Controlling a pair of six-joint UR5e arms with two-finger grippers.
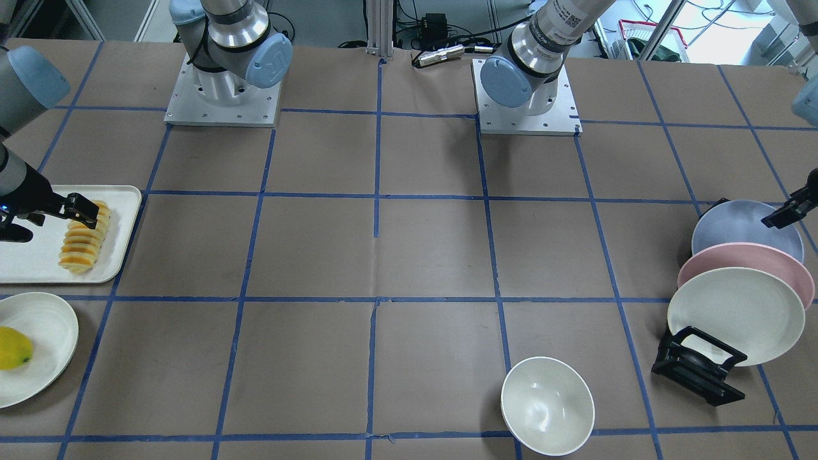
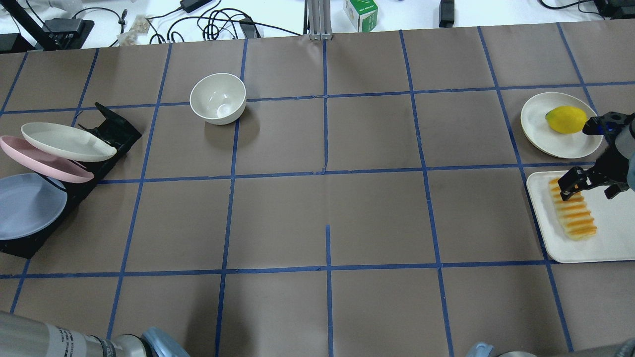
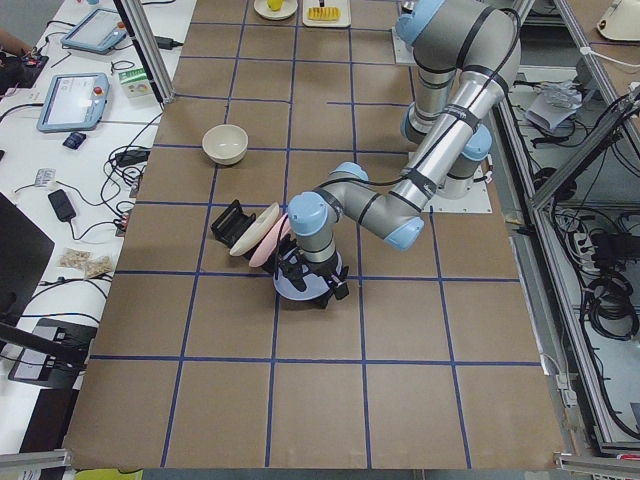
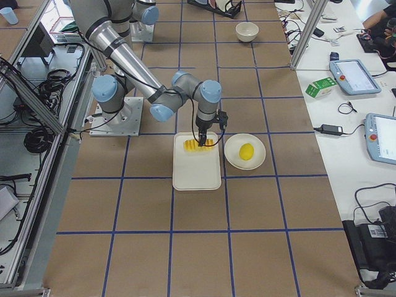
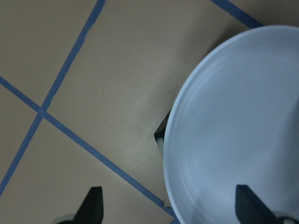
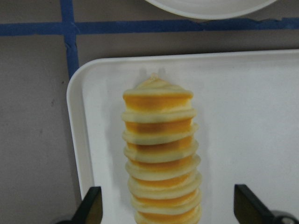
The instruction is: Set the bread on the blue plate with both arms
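Note:
The bread [image 1: 83, 239] lies on a white tray [image 1: 32, 262] at the robot's right end of the table; it also shows in the overhead view [image 2: 575, 215]. My right gripper [image 1: 85, 213] is open just above the loaf's far end. In the right wrist view its two fingertips stand either side of the bread [image 6: 161, 154]. The blue plate [image 1: 735, 227] leans in a black rack [image 1: 696, 367] at the left end. My left gripper [image 1: 776, 220] is open at the plate's rim. In the left wrist view the plate [image 5: 233, 121] fills the right side between the fingertips.
A pink plate [image 1: 748, 262] and a cream plate [image 1: 735, 316] lean in the same rack in front of the blue one. A cream bowl [image 1: 546, 406] stands near the far edge. A yellow lemon-like fruit [image 1: 13, 348] lies on a cream plate [image 1: 45, 319] beside the tray.

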